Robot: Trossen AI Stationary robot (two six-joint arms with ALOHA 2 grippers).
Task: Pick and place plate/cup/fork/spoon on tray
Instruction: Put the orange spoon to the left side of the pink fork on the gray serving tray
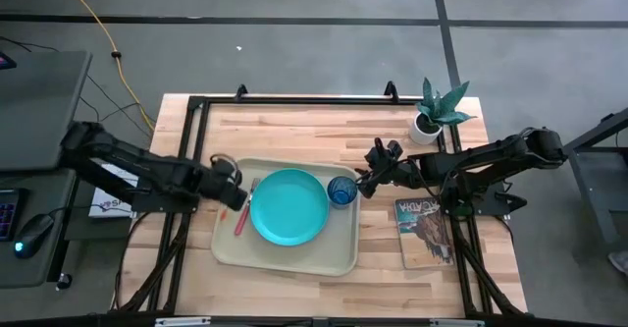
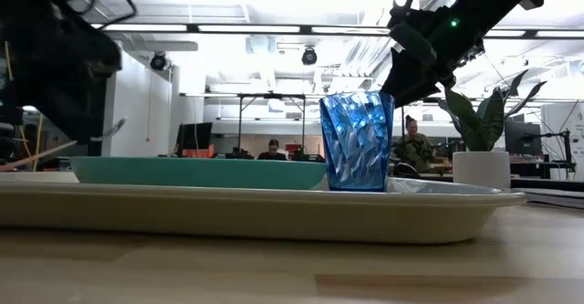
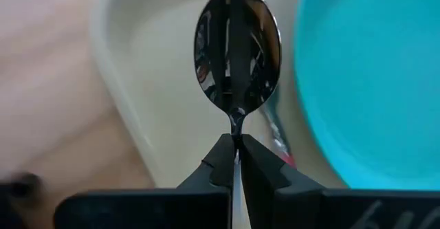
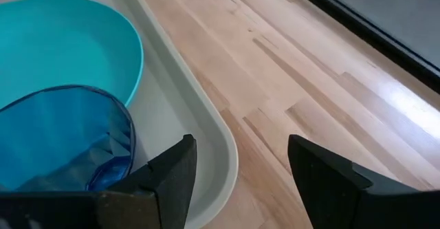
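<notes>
- On the pale butcher-block table [image 1: 294, 121], the tray [image 1: 285, 260] lay flat, beige and smooth, a rounded-corner rectangle with a raised rim.
- Round and glossy turquoise, the plate [image 1: 287, 206] sat in the middle of the tray, its shallow rim plain in the low view.
- Just beside the plate, on the tray's right end, stood the cup [image 2: 356, 140], a translucent blue tumbler with faceted, rippled walls, upright.
- A red-handled fork [image 1: 241, 215] lay on the tray along the plate's left edge.
- Left gripper [image 1: 234, 195] reached in low over the tray's left rim, arm stretched across from the left, its fingers [image 3: 221, 161] pinched tight on the neck of the spoon [image 3: 237, 50], whose mirror-bright oval bowl jutted forward above the tray beside the plate.
- Right gripper [image 4: 237, 164] hung off the tray's right edge just beyond the cup, arm extended from the right, jaws about half open and holding nothing.
- Behind it stood a white pot with a green plant [image 1: 437, 109], and a printed magazine [image 1: 425, 231] lay right of the tray.
</notes>
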